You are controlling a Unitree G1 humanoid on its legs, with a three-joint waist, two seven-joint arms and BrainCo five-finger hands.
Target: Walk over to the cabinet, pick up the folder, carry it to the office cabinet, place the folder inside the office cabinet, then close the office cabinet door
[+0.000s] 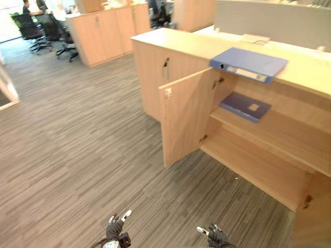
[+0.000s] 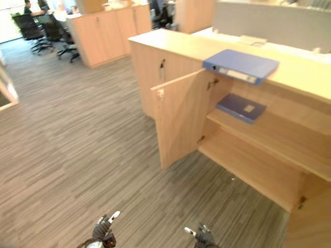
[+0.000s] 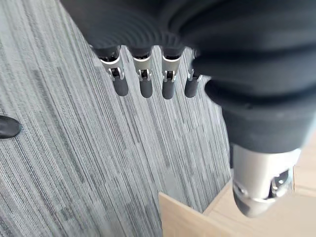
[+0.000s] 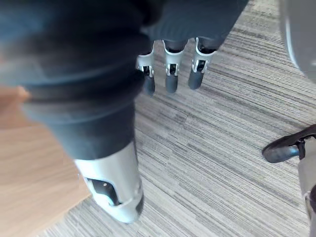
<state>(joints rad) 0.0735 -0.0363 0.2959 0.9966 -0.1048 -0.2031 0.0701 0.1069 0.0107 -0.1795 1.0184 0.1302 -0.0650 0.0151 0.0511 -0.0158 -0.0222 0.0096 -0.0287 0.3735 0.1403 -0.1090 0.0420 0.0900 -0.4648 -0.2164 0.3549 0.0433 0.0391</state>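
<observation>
folder (image 1: 248, 64): flat on cabinet (image 1: 176, 44) top, upper right | door (image 1: 183, 118): open | left hand (image 1: 114, 228), right hand (image 1: 216, 237): bottom edge, fingers straight, empty

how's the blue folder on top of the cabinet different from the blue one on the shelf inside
The top folder is thick, with a long label on its spine; the shelf folder is thin, with a small label on its cover. The top folder lies on the cabinet top, the shelf folder inside on the upper shelf. Both are blue and lie flat.
</observation>
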